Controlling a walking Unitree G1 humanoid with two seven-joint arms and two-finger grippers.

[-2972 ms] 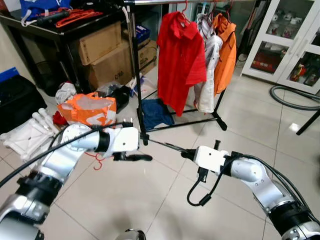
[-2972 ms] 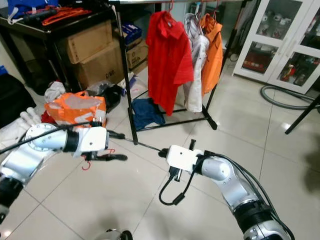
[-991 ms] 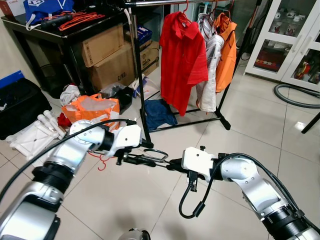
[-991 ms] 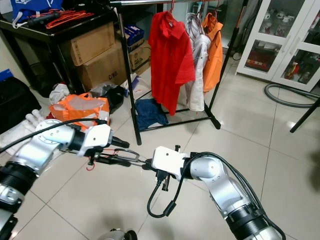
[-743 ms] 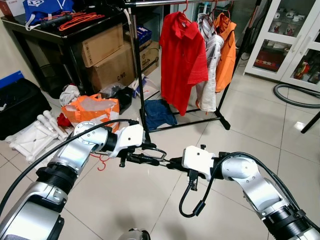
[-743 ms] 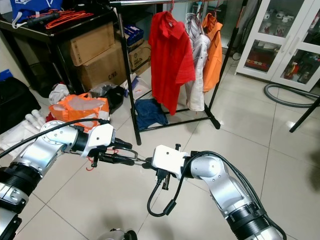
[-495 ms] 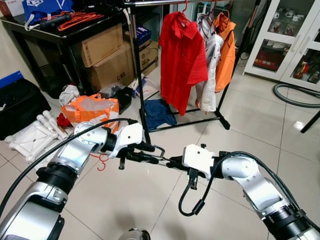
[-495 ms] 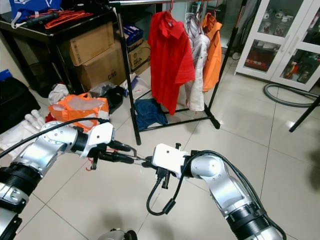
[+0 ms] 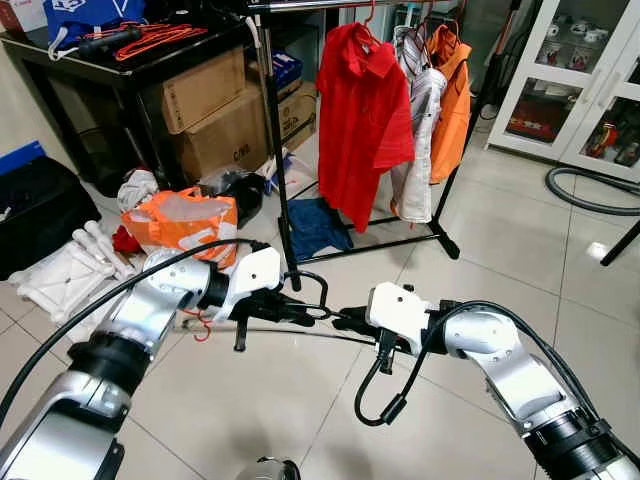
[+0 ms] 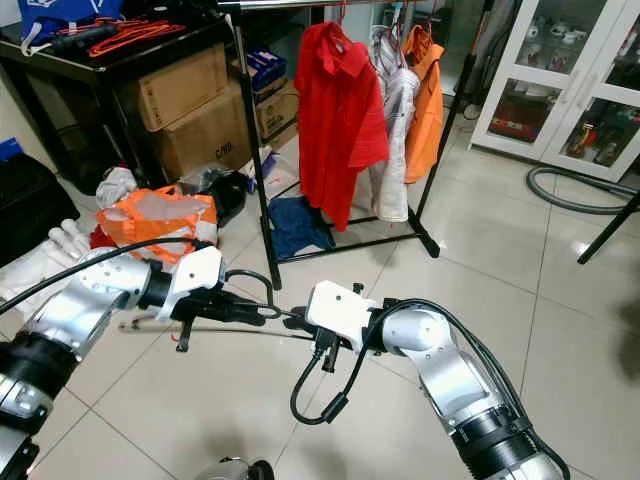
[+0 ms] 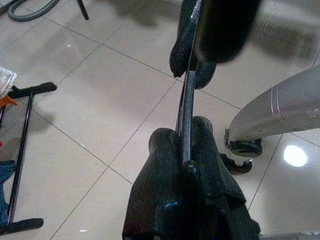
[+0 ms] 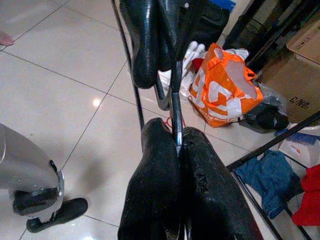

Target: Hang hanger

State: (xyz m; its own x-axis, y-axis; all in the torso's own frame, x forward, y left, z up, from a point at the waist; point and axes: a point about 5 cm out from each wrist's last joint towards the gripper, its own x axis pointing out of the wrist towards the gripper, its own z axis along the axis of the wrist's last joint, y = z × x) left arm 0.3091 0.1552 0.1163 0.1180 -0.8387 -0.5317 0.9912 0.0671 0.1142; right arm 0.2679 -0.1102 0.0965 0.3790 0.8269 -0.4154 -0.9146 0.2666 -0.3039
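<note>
I hold a thin black wire hanger [image 9: 300,318] low in front of me, above the floor [image 9: 470,250] tiles, between my two grippers. Its hook curves up between them, and a long straight wire runs out past my left arm.

My left gripper [image 9: 300,312] has its black fingers closed on the hanger wire near the hook. In the left wrist view the wire runs tight between the two pads [image 11: 165,165]. My right gripper [image 9: 345,321] faces it from the other side, and its fingers [image 12: 160,165] are also pinched shut on the wire. The two grippers almost meet, tip to tip.

I judge this as a two-handed hold, perhaps a handover or a regrip, with the hanging not yet done. The rack [image 9: 275,150] stands ahead of me, well apart from the hanger. Its top rail [image 9: 300,5] is high above my grippers. A red shirt [image 9: 362,120], a white shirt [image 9: 420,140] and an orange shirt [image 9: 455,95] hang on it already.

Next I would need to let one gripper go, lift the hanger with the hook upward, step closer, and set the hook over a bare part of the rail left of the red shirt.

Left of the rack, cardboard boxes [image 9: 230,130] sit under a dark table [image 9: 130,65]. One box carries dark print, too small to read surely. An orange bag [image 9: 180,220] with white markings lies on the floor; I cannot read them.
</note>
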